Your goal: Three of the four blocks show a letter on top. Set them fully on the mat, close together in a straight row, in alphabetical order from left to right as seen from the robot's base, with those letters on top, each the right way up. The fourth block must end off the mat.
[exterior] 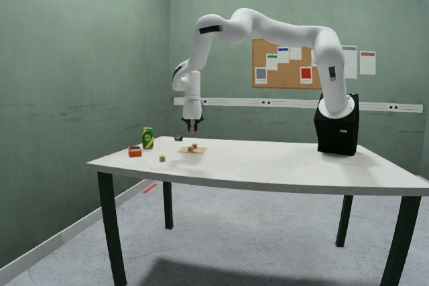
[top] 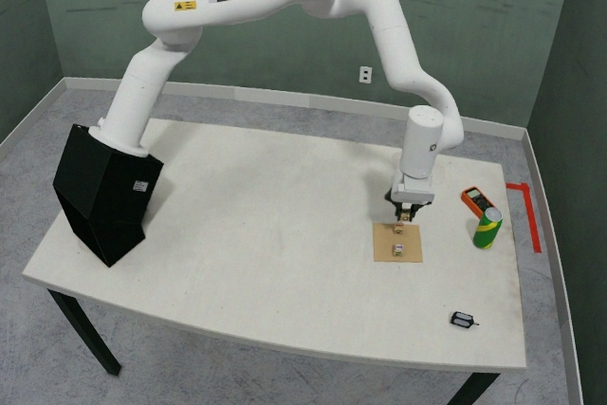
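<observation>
A tan mat [top: 397, 242] lies on the right part of the white table. Two letter blocks stand on it, one near its far edge [top: 398, 228] and one in the middle [top: 397, 249] showing a T. My gripper [top: 406, 214] hangs above the mat's far edge, pointing down, and is shut on a small block [exterior: 190, 129] held well above the table. In the exterior view the mat [exterior: 194, 149] carries the two blocks [exterior: 190, 149] [exterior: 194, 145]. A fourth block [exterior: 161, 158] sits on the bare table off the mat; in the top view it is hidden.
A green and yellow can [top: 487, 228] and an orange multimeter [top: 477, 199] stand right of the mat. A small black object [top: 462, 319] lies near the front right edge. The black robot base [top: 105, 190] is at the table's left end.
</observation>
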Motion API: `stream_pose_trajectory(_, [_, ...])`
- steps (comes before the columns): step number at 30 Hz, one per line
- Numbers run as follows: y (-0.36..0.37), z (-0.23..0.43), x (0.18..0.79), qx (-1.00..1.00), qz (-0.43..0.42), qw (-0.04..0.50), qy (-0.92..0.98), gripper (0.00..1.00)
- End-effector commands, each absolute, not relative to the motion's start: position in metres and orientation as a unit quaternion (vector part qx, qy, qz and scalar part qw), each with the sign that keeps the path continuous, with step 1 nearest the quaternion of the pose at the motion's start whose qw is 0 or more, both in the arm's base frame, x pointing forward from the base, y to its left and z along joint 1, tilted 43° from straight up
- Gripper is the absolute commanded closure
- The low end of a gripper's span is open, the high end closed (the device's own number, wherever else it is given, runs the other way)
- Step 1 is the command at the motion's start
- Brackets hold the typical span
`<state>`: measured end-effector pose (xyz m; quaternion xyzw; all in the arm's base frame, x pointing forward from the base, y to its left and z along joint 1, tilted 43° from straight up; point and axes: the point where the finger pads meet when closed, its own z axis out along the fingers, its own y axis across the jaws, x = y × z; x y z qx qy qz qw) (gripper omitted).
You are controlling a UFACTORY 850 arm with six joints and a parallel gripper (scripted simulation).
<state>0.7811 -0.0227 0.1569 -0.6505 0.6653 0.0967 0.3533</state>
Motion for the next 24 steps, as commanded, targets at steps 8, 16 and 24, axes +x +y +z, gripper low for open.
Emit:
stream_pose_trajectory(8, [-0.022, 0.157, 0.782, -0.651, 0.096, 0.354, 0.665, 0.77])
stream_pose_trajectory(16, [-0.013, 0.146, 0.787, -0.651, 0.095, 0.356, 0.664, 0.77])
stream_pose_trajectory(24, [0.01, 0.118, 0.8, -0.651, 0.095, 0.356, 0.664, 0.77])
